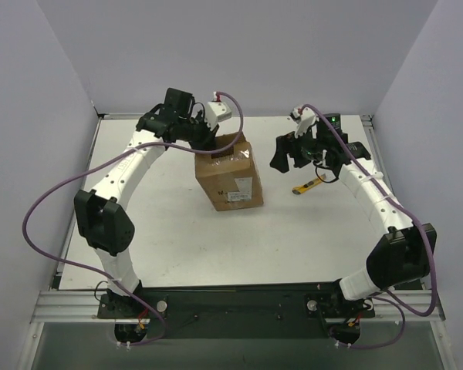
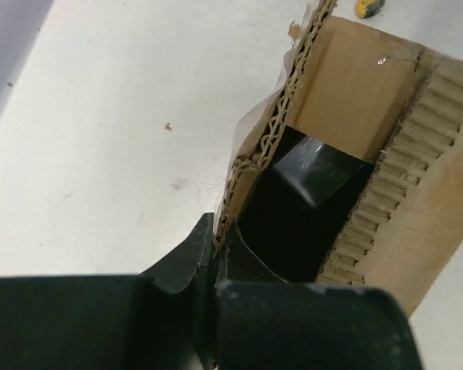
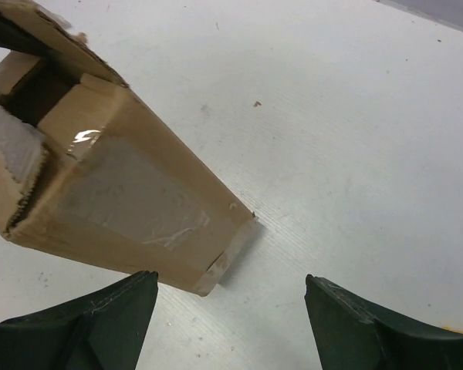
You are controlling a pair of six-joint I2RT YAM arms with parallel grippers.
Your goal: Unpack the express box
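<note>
Left jaws, apparently on corrugated box (image 2: 355,100)

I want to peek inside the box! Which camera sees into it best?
The left wrist view: it looks straight into the open express box, where something dark and glossy sits. The top view shows the whole box and its label, not the inside. The right wrist view shows a taped side and a shadowy corner of the opening.
</note>
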